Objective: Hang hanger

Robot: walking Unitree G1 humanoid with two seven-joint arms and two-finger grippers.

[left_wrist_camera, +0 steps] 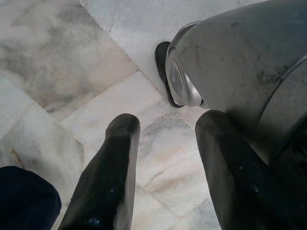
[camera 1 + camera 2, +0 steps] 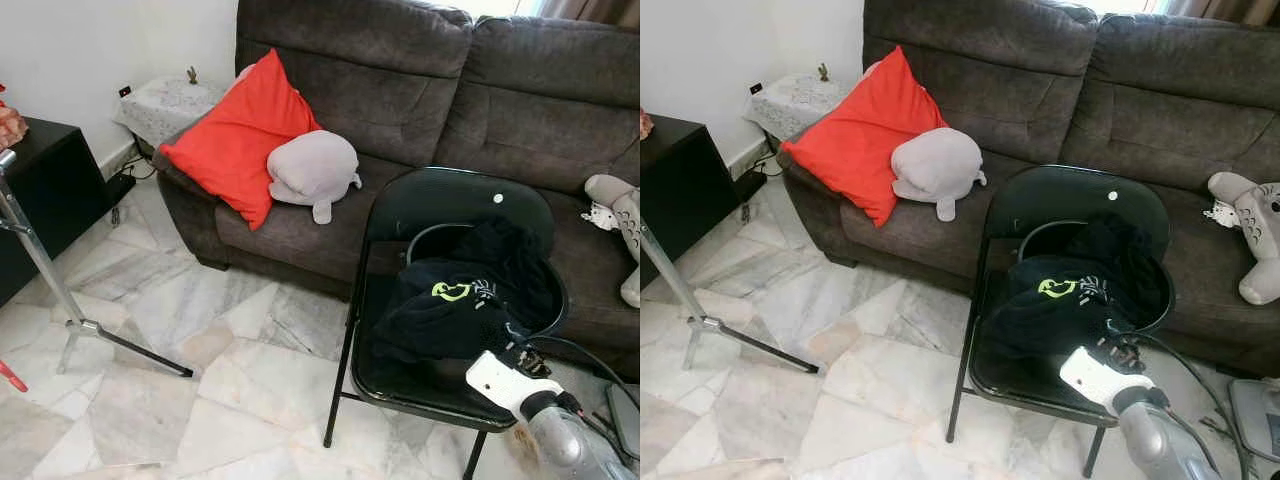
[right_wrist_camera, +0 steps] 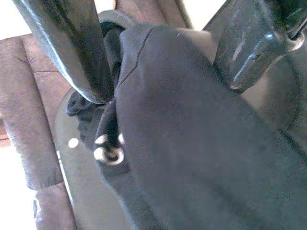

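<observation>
Here right hand [image 3: 158, 62] straddles garment [image 2: 450, 305].

Right arm [image 2: 560, 435] stretched forward with wrist angled down, right gripper [image 3: 163, 52] fingers spread wide apart, left gripper [image 1: 165, 163] hanging low, fingers parted.

Readable text: none anywhere, no words, brands or numbers come through.
Black garment [image 2: 455, 300]: right of centre in the frame, on the chair; it carries a lime-green curled logo mark [image 2: 450, 291] with small white marks beside it, too small to read as letters.
Chair back [image 2: 460, 200]: a small white round dot [image 2: 498, 198] at upper right of centre, nothing legible on it.
</observation>
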